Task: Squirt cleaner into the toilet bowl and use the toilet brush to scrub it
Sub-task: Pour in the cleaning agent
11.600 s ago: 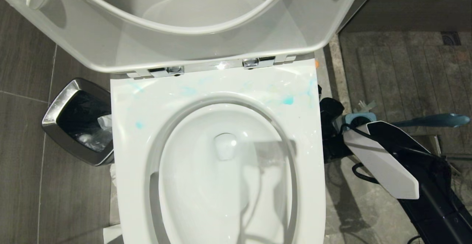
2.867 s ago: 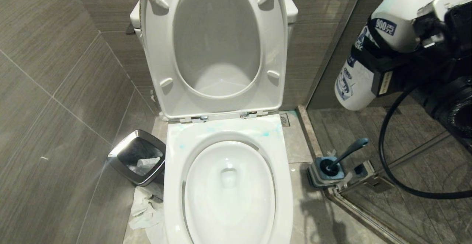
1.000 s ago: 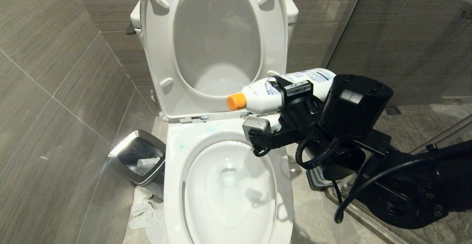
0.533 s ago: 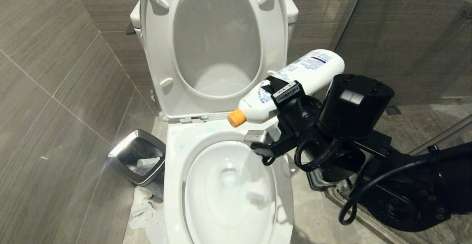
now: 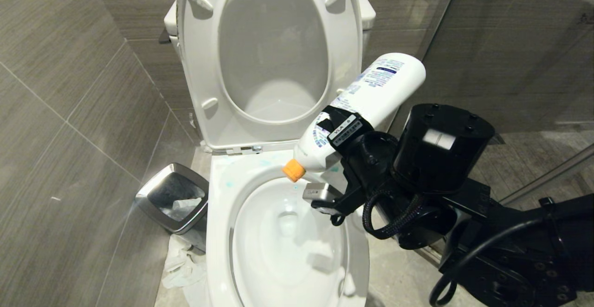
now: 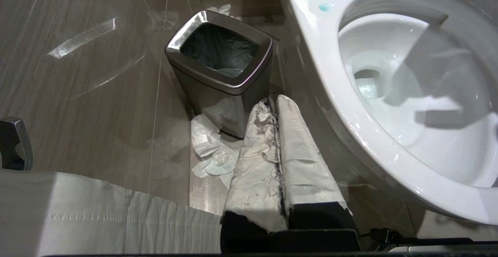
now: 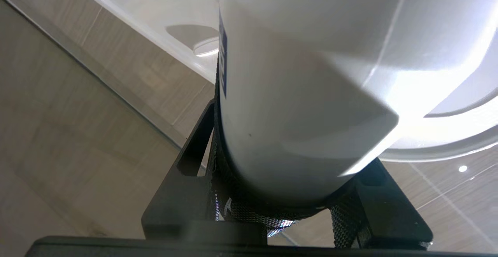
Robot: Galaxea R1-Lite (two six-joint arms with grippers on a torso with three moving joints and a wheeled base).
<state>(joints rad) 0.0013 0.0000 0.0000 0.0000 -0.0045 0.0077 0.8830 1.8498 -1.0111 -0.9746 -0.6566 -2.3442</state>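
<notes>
The cleaner bottle (image 5: pixel 366 100) is being pinched by the right gripper (image 5: pixel 345 133), tilted nozzle-down; its orange cap (image 5: pixel 293 170) is being held just above the toilet bowl (image 5: pixel 287 242), at its hinge-side rim.

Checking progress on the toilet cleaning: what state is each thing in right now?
Seat and lid: raised.
Toilet bowl: open, blue smears on the rim.
Cleaner bottle: tipped, orange cap down over the bowl.
Right tool: shut on the bottle.
Left tool: shut, empty.
Waste bin: open, lined.
</notes>
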